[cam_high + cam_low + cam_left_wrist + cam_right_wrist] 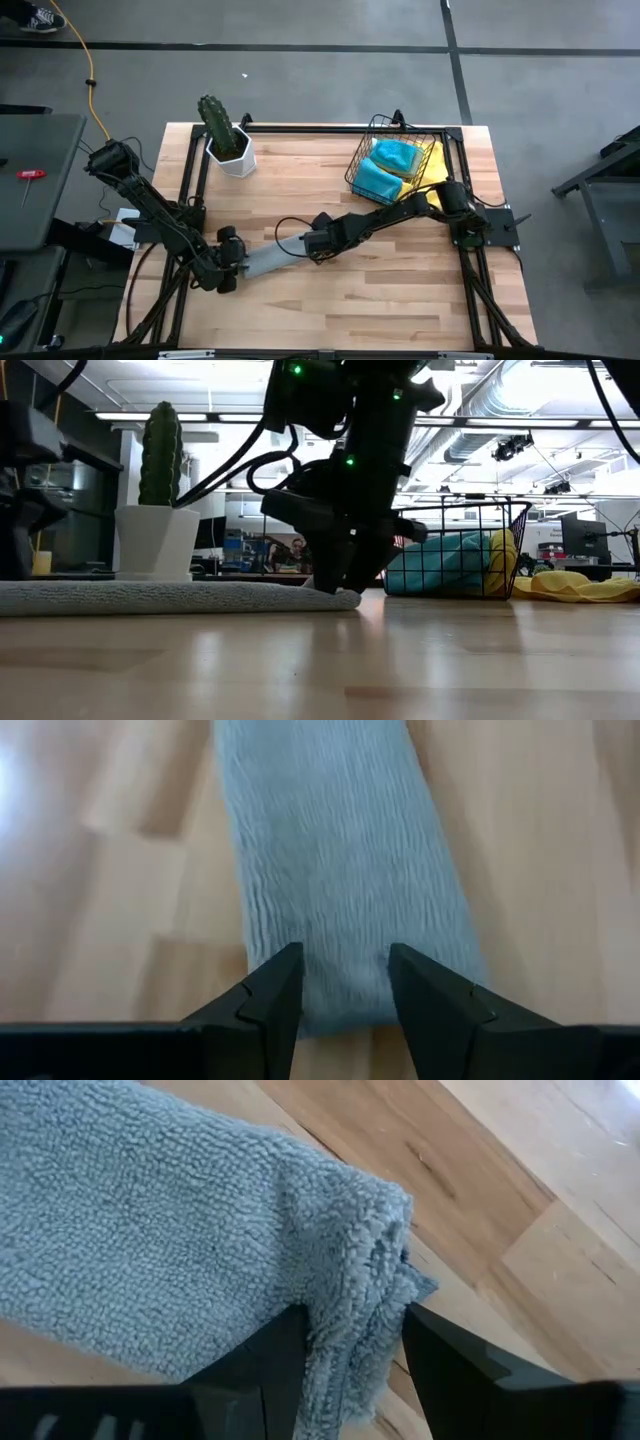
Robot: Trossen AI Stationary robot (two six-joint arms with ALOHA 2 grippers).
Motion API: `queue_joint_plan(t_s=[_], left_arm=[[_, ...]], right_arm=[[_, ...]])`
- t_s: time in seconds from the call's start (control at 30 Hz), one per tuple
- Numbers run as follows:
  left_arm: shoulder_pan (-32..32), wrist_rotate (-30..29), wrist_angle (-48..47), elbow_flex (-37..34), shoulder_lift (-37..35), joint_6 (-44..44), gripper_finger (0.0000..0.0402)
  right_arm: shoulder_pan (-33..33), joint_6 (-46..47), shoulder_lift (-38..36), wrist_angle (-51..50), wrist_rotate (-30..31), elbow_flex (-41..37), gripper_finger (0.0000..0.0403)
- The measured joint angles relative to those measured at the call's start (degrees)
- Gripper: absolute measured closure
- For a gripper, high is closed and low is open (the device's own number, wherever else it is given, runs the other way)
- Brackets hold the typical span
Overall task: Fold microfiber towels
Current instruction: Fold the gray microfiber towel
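A grey microfiber towel [268, 260], folded into a long narrow strip, lies on the wooden table between my two grippers. My left gripper [232, 262] is part open at its left end and my right gripper [312, 248] at its right end. In the low view the grey towel [170, 597] lies flat along the table, with my right gripper [335, 575] at its right end. Teal towels [390, 165] sit in the black wire basket [362, 160] at the far right. A yellow towel [432, 165] hangs out over its side onto the table. My left gripper [345, 985] has the strip's left short end [340, 1005] between its two fingers, which slant down along the strip. That end lies on the table. My right gripper [350, 1350] has the right end [365, 1320], several bunched layers, between its two part-open fingers from above. That end rests on or just above the table.
A cactus in a white pot [228, 145] stands at the far left of the table. The basket takes up the far right corner. Bare wood lies along the near side of the table [340, 310].
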Motion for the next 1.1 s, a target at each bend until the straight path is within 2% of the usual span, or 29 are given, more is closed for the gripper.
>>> queue_joint_plan(t_s=[0.17,0.37,0.47,0.63,0.73,0.87,0.97,1.1], left_arm=[[0.0,8.96,-1.55,0.02,0.0,-0.21,0.0259],[0.0,9.84,-3.03,1.07,-0.11,-0.19,0.0259],[-0.17,9.9,-3.35,1.51,-0.94,-0.12,0.0259],[-0.95,6.35,-3.84,1.51,-2.06,-0.01,0.0259],[-1.01,3.58,-3.1,1.51,-2.08,-0.08,0.0259],[-0.96,-3.95,1.82,1.51,-1.96,0.38,0.0259],[-0.63,-7.95,7.98,1.51,-1.18,5.93,0.0262],[1.7,-8.29,16.26,1.51,1.37,13.55,0.0287]], right_arm=[[0.04,-1.1,0.6,0.18,0.17,0.01,0.0271],[0.21,-4.96,0.69,-1.71,1.8,0.05,0.038],[0.57,-5.06,0.48,-7.43,4.61,-0.02,0.0389],[2.71,-0.29,0.33,-17.9,8.76,-0.38,0.0399],[4.53,2.58,0.39,-21.33,9.26,-0.45,0.0398],[6.78,5.98,0.32,-25.48,9.0,-0.56,0.04],[8.31,7.73,-0.6,-27.75,7.44,-0.79,0.0401],[9.94,8.51,-3.55,-27.07,6.71,-0.69,0.0402]])
